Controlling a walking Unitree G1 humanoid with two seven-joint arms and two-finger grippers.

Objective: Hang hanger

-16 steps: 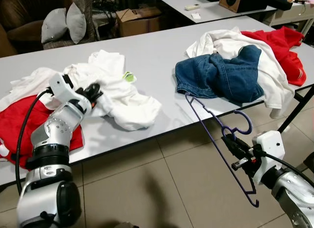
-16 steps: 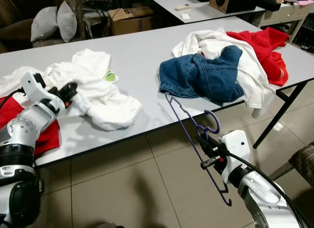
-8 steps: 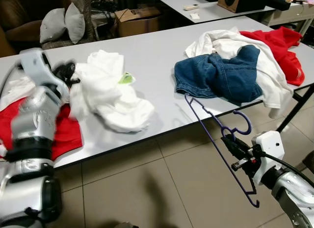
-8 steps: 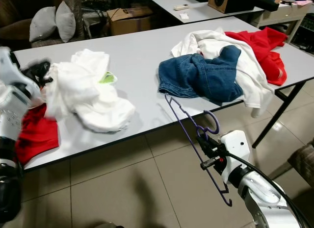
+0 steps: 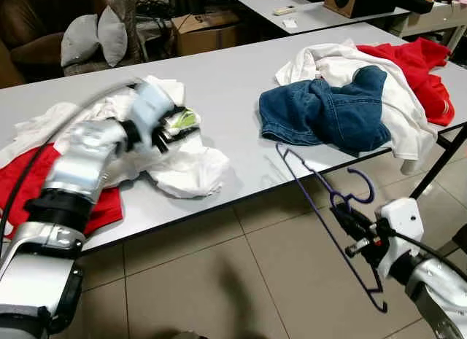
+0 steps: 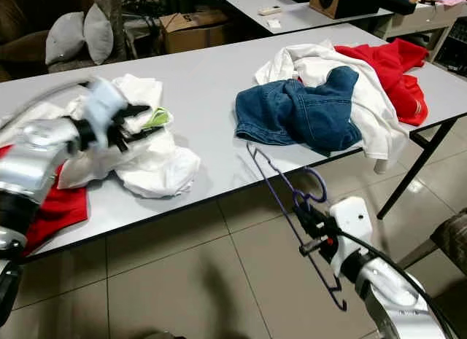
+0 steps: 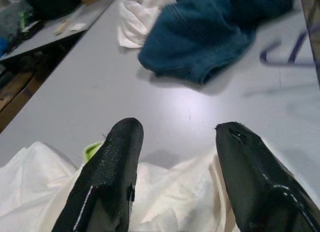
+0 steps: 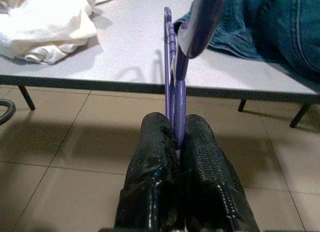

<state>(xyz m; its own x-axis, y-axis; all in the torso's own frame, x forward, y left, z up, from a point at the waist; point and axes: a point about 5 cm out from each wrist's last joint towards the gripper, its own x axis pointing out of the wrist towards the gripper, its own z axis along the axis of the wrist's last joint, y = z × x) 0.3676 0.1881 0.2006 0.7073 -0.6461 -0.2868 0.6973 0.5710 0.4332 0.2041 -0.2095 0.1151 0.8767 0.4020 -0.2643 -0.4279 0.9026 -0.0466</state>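
your left gripper (image 7: 172,157) has swung in from the far left and now hovers, fingers spread wide, over the crumpled white garment (image 5: 182,160). your right gripper (image 5: 349,221) stays clamped on the thin purple wire hanger (image 5: 321,215), off the grey table's (image 5: 233,84) near edge.

Even indoor light; blurred left arm (image 5: 87,160)

Thin purple hanger (image 5: 321,208) (hook upward), tilted beside table edge
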